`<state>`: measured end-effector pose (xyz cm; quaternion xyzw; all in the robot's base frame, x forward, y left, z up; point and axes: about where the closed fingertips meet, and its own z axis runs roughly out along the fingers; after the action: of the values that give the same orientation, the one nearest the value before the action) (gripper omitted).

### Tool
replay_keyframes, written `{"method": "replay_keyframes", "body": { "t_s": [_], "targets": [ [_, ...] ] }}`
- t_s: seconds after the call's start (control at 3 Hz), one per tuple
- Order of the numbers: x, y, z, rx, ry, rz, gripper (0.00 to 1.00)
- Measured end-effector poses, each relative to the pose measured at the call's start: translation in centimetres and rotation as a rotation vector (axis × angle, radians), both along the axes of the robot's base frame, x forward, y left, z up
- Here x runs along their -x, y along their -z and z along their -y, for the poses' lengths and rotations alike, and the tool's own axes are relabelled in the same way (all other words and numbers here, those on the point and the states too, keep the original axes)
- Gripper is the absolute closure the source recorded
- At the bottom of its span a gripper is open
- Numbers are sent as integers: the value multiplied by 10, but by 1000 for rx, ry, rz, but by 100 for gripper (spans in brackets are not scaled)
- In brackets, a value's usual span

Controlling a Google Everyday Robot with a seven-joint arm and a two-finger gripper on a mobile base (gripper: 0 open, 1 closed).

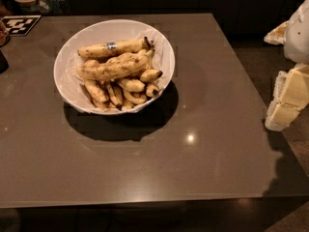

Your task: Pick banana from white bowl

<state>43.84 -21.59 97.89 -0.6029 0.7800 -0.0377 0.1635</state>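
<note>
The white bowl (pixel 63 62) stands on the back left part of a dark brown table (pixel 203 129). It holds several bananas. The banana (pixel 113 67), long, thick and brown-speckled, lies across the middle of the pile, on top. Behind it lies a similar long banana with a silver-blue sticker (pixel 112 47). Small stubby dark-tipped bananas (pixel 130 85) lie below it towards the front of the bowl. My gripper (pixel 288 93) is at the frame's right edge, beyond the table's right side, well apart from the bowl, with the white arm parts above it.
A black-and-white marker tag (pixel 19 24) lies at the table's back left corner, with a jar (pixel 26 1) behind it. A dark object (pixel 2 62) sits at the left edge. The table's front edge (pixel 145 199) runs below; carpeted floor (pixel 251 57) lies right.
</note>
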Motion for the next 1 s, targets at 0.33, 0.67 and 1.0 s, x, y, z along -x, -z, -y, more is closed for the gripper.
{"method": "replay_keyframes", "body": {
  "t_s": [0.33, 0.67, 1.0],
  "targets": [
    [0, 0, 0, 0, 0, 0, 0],
    [3, -3, -13, 55, 2, 13, 0],
    [7, -12, -48, 146, -35, 18, 0]
  ]
}}
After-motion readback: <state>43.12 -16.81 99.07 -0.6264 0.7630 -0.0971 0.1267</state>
